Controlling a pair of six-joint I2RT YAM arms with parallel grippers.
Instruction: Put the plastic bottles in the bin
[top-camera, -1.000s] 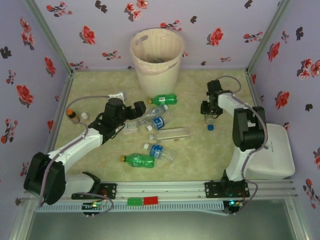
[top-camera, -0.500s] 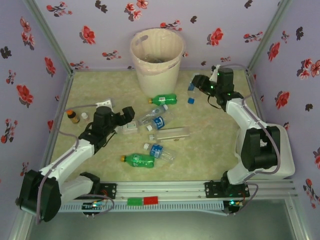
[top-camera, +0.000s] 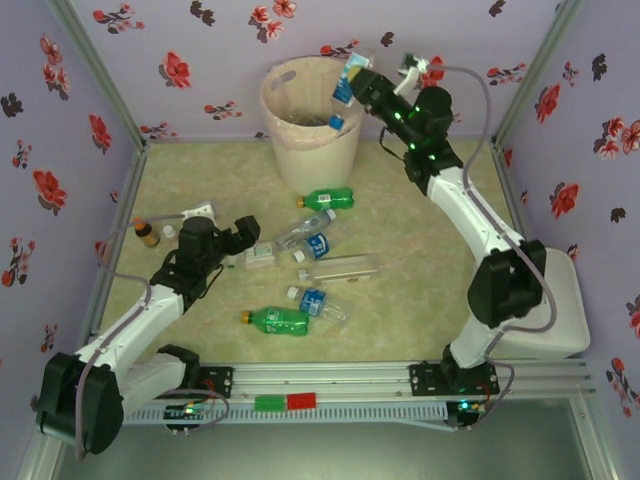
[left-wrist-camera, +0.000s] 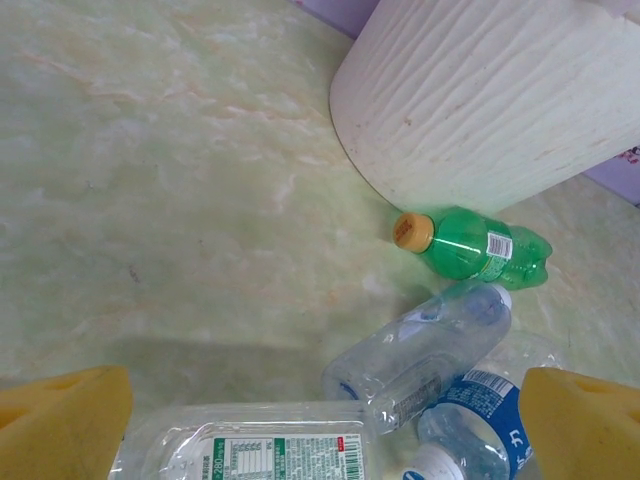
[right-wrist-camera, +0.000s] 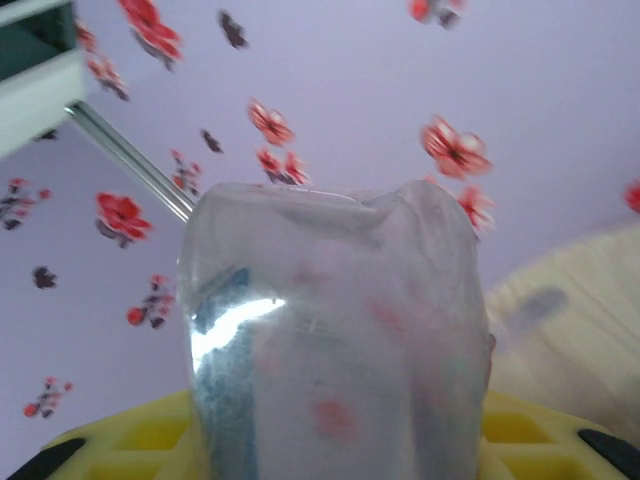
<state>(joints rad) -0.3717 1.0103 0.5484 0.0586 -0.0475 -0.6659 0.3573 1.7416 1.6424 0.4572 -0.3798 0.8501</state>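
Top external: the right jaws clamp a blue-labelled bottle (top-camera: 344, 88) over the rim of the bin (top-camera: 315, 150). It is best carried further inward before release. The left jaws stand apart.

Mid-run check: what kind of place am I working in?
Probably a staged test booth, not a real room: floral purple wall panels in metal framing, a marble-look tabletop, an aluminium rail along the front.

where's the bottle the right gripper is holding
In the top view, the clear bottle is clamped in the right gripper, over the right rim of the bin at the back of the scene.
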